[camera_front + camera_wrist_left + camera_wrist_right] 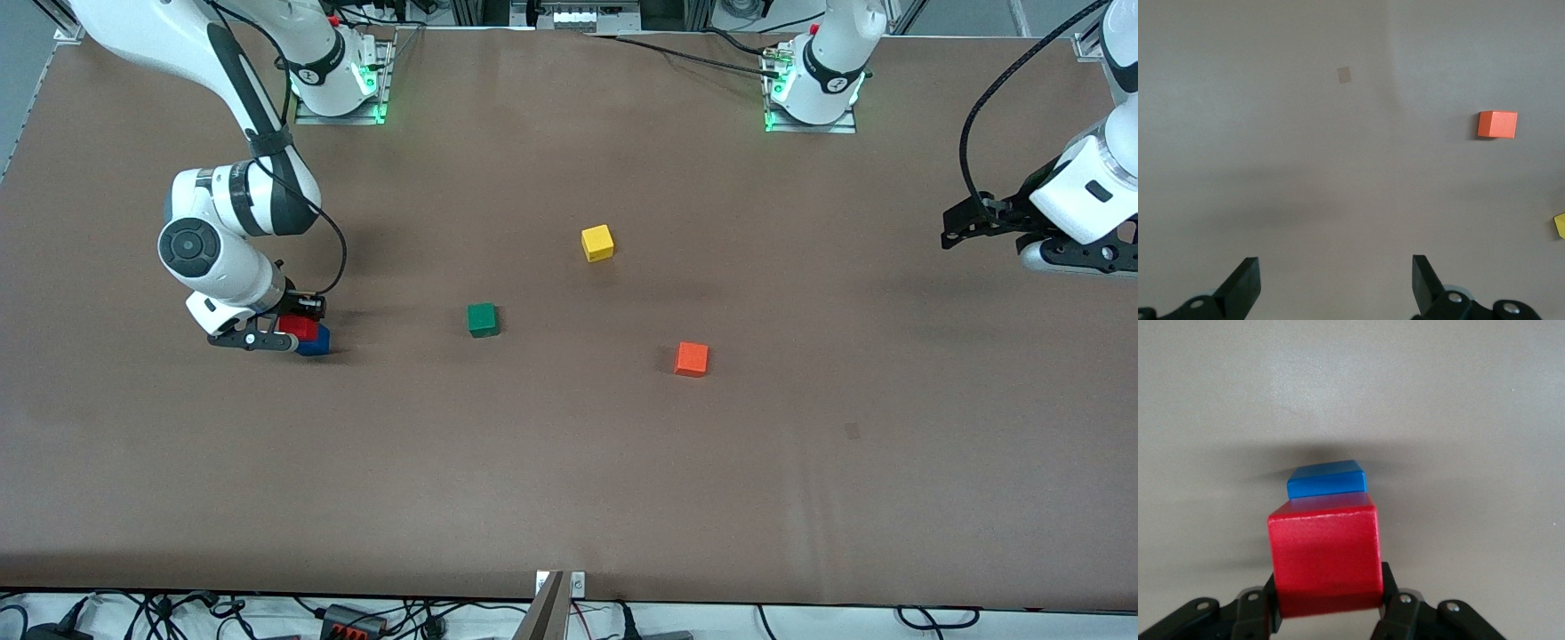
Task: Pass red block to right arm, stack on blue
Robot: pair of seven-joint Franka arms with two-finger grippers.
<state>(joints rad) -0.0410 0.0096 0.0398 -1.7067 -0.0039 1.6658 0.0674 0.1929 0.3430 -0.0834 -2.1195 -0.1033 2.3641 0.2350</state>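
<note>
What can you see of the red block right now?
The small bright red cube, matte with smooth faces and slightly rounded edges, sits upright between the fingers of the right claw, which is shut on it. It is over the small deep blue cube at the right arm's end of the table; whether the two cubes touch is unclear.
</note>
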